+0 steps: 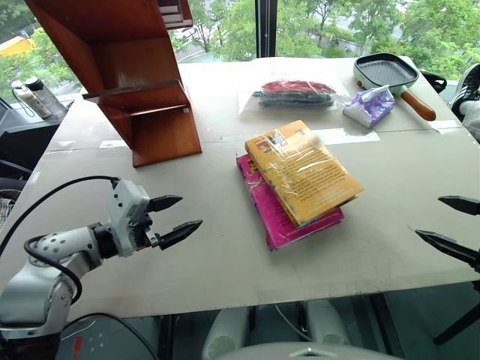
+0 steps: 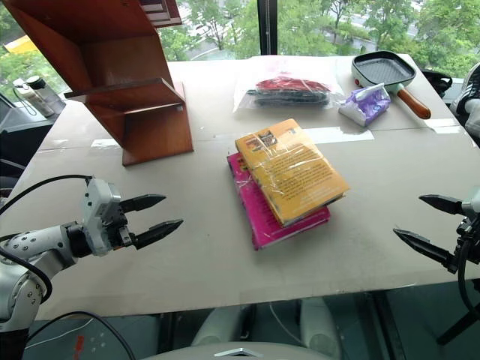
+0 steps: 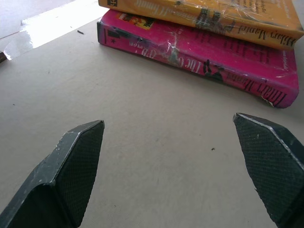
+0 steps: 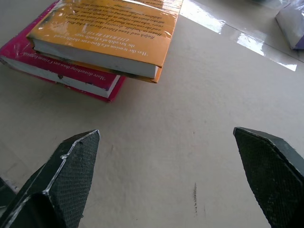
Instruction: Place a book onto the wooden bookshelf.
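Book [image 1: 304, 171] atop pink book [image 3: 199, 61], spine lettering in left wrist view; claws wide, empty.

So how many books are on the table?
2. The yellow-orange book lies on top, wrapped in clear plastic, and the pink book lies flat under it, mid-table, right of the wooden bookshelf. The bookshelf's shelves look bare, though part of it is out of view.

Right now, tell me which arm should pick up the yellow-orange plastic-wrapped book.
Left, by a small margin. Both tools are open and empty. The left tool faces the yellow-orange plastic-wrapped book, which lies on the magenta-pink book, and it is on the side of the reddish-brown wooden bookshelf. The right tool is farther from that shelf.
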Tool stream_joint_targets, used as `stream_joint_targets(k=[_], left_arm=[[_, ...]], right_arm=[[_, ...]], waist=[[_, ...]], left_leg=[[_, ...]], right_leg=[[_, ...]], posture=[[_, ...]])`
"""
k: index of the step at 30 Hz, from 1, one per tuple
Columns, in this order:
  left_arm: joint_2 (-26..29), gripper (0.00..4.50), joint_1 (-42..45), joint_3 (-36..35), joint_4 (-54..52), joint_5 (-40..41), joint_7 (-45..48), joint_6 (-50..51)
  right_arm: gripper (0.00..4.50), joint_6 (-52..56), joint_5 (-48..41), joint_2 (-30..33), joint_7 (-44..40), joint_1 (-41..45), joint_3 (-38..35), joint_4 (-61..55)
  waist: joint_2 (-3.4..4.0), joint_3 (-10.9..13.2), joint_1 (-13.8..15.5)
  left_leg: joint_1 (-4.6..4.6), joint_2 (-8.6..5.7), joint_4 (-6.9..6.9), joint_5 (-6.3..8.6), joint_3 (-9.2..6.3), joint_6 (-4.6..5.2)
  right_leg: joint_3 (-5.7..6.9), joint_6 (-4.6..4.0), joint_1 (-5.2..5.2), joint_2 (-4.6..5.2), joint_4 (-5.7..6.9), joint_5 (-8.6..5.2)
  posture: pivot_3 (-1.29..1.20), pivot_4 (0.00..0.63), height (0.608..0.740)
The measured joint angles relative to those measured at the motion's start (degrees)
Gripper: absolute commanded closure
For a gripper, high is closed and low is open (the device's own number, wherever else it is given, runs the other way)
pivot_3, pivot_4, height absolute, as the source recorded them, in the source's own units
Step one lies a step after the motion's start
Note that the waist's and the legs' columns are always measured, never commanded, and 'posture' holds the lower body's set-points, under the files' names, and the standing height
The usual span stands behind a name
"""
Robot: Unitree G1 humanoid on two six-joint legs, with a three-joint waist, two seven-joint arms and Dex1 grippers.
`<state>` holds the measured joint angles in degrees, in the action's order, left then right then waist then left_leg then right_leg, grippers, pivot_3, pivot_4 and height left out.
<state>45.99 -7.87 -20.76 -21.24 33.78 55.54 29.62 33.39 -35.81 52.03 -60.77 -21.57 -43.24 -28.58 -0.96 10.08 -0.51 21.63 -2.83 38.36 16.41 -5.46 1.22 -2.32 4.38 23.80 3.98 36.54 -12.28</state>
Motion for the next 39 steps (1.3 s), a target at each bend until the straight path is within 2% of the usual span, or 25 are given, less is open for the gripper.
stream_joint_targets(k=[2, 4, 6, 8, 9, 10, 12, 15, 18, 22, 26, 31, 39], left_arm=[[0.0, 0.00, 0.1, 0.0, 0.0, 0.1, 0.0, 0.2], [0.0, 0.00, 3.8, 0.7, 0.5, 1.4, -0.1, 1.6], [0.0, 0.00, 7.8, 0.8, -0.7, 3.6, -0.1, 2.1], [0.0, 0.00, 8.8, 0.8, -1.8, 4.8, -0.1, 2.4], [0.0, 0.00, 8.8, 0.8, -1.8, 4.8, -0.1, 2.4], [0.0, 0.00, 8.9, 1.1, -2.0, 5.3, -0.2, 2.8], [0.0, 0.00, 8.9, 1.5, -3.2, 5.8, 0.7, 2.3], [0.1, 0.00, 8.7, 2.6, -6.7, 6.5, 2.5, 0.9], [0.5, 0.00, 6.4, 2.2, -7.8, 6.9, 3.7, 0.3], [0.5, 0.00, 4.2, 0.9, -9.6, 7.1, 4.0, -0.2], [0.5, 0.00, 0.8, -0.8, -11.5, 8.1, 3.9, -0.3], [-0.1, 0.00, -2.3, -2.3, -12.4, 8.2, 2.8, -0.4], [-1.4, 0.00, -7.2, -5.3, -14.3, 9.1, 0.6, -0.5]], right_arm=[[0.03, 0.4, -0.1, 0.1, 0.5, 0.5, 0.2, -0.1], [0.03, 6.0, -1.9, 2.1, 6.5, 6.8, 3.0, -2.7], [0.03, 13.2, -9.1, 4.8, 12.9, 15.6, 5.5, -7.2], [0.03, 18.1, -15.0, 5.7, 17.0, 21.2, 7.7, -9.0], [0.03, 18.3, -15.1, 5.7, 17.2, 21.4, 7.8, -9.0], [0.03, 22.5, -17.0, 5.6, 22.0, 25.9, 12.5, -8.8], [0.03, 26.3, -13.5, 2.7, 29.4, 37.4, 24.2, -6.9], [0.86, 29.8, -6.7, -0.8, 36.4, 47.8, 36.9, -0.7], [2.28, 30.1, 1.5, -2.7, 39.0, 55.2, 46.2, 8.3], [4.37, 26.1, 10.8, -4.3, 37.9, 62.0, 55.4, 17.8], [4.45, 20.7, 18.2, -7.1, 34.0, 67.2, 61.4, 27.9], [4.45, 16.8, 22.2, -10.5, 29.8, 69.5, 64.4, 33.8], [4.45, 15.8, 25.1, -16.6, 24.9, 70.6, 65.7, 33.9]], waist=[[0.00, 0.0, 0.0], [0.13, 0.1, -0.3], [0.14, 0.1, -0.3], [0.10, 0.1, -0.2], [0.08, 0.1, -0.2], [0.06, 0.0, -0.1], [0.01, 0.1, -0.6], [0.01, 0.1, -0.4], [0.02, 0.1, -0.2], [0.02, 0.1, -0.2], [0.02, 0.1, -0.6], [0.03, 0.1, -0.7], [0.04, 0.1, -0.6]], left_leg=[[0.00, 0.00, 0.00, 0.00, 0.00, 0.00], [0.02, 0.00, 0.11, -0.01, 0.04, -0.01], [-0.07, 0.05, 0.11, -0.03, 0.05, -0.02], [-0.05, 0.07, 0.08, -0.02, -0.02, -0.03], [-0.05, 0.08, 0.07, -0.02, -0.02, -0.03], [0.09, 0.06, 0.05, -0.02, -0.05, -0.03], [0.11, 0.03, 0.06, -0.14, 0.12, -0.24], [0.21, 0.02, 0.01, -0.16, 0.16, -0.26], [0.37, 0.00, -0.04, -0.16, 0.14, -0.27], [0.77, 0.00, -0.08, -0.16, 0.15, -0.27], [0.97, 0.00, -0.06, -0.16, 0.23, -0.27], [0.98, 0.01, -0.08, -0.16, 0.25, -0.27], [1.00, 0.01, -0.06, -0.16, 0.27, -0.28]], right_leg=[[0.00, 0.00, 0.00, 0.00, 0.00, 0.00], [-0.06, 0.00, 0.03, 0.00, 0.10, 0.02], [-0.02, -0.02, 0.01, -0.02, 0.14, 0.03], [0.07, -0.05, 0.00, -0.03, 0.13, 0.03], [0.07, -0.05, 0.00, -0.03, 0.13, 0.02], [0.12, -0.05, 0.09, -0.02, 0.06, 0.03], [-0.01, -0.04, 0.16, 0.03, -0.04, 0.04], [-0.04, -0.05, 0.27, 0.05, -0.11, 0.04], [-0.01, -0.06, 0.46, 0.05, -0.10, 0.04], [-0.02, -0.06, 0.93, 0.06, -0.09, 0.05], [-0.10, -0.06, 1.17, 0.06, -0.06, 0.06], [-0.12, -0.07, 1.24, 0.03, 0.03, 0.06], [-0.16, -0.07, 1.33, 0.04, 0.15, 0.06]], posture=[[0.00, 0.150, 0.740], [0.00, 0.150, 0.740], [0.00, 0.150, 0.740], [0.00, 0.150, 0.740], [0.00, 0.150, 0.740], [0.00, 0.150, 0.740], [0.00, 0.150, 0.740], [0.00, 0.150, 0.740], [0.00, 0.150, 0.740], [0.00, 0.150, 0.740], [0.00, 0.150, 0.740], [0.00, 0.150, 0.740], [0.00, 0.150, 0.740]])
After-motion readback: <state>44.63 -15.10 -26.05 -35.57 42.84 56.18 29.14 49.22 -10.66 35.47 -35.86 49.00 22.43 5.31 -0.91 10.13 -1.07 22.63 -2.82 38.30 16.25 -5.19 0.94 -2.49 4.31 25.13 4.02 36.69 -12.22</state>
